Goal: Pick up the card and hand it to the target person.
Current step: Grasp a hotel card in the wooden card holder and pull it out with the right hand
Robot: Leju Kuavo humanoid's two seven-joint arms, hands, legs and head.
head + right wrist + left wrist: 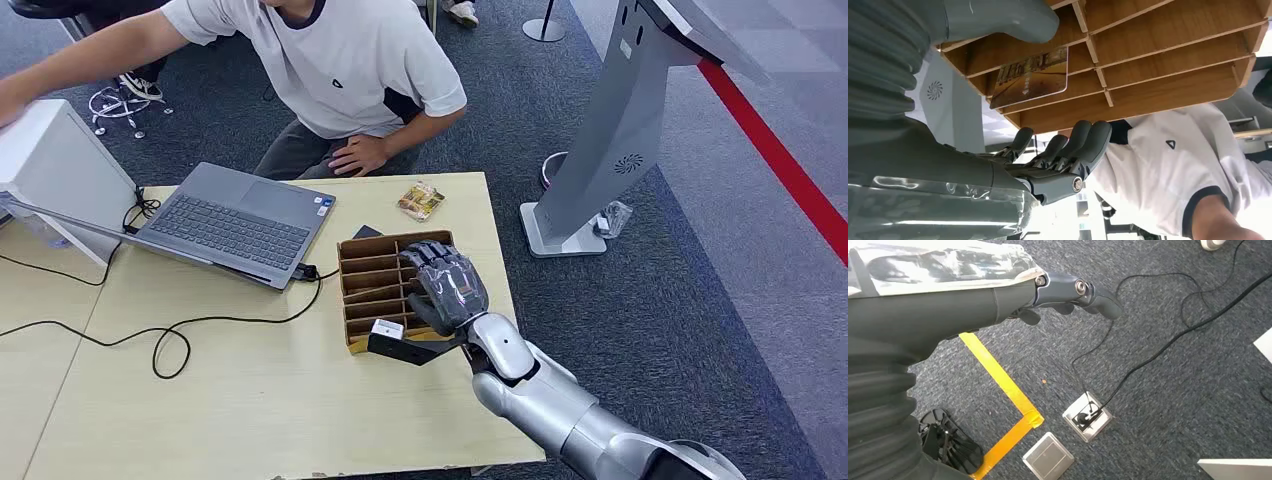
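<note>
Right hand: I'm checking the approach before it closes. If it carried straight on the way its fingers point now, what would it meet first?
Probably the wooden slotted organizer: the right hand hovers over it, open, fingers reaching along its dividers. The card lies in a slot beside the thumb, off that line. Depth is unclear.

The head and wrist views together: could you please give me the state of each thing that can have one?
Grey laptop: lid open, cable plugged in.
Slotted wooden card rack: flat on the table.
Brown printed card: in a rack slot, not gripped.
Right hand: over the rack, fingers apart.
Left hand: hanging, holds nothing.
Floor socket: open, cable plugged in.
</note>
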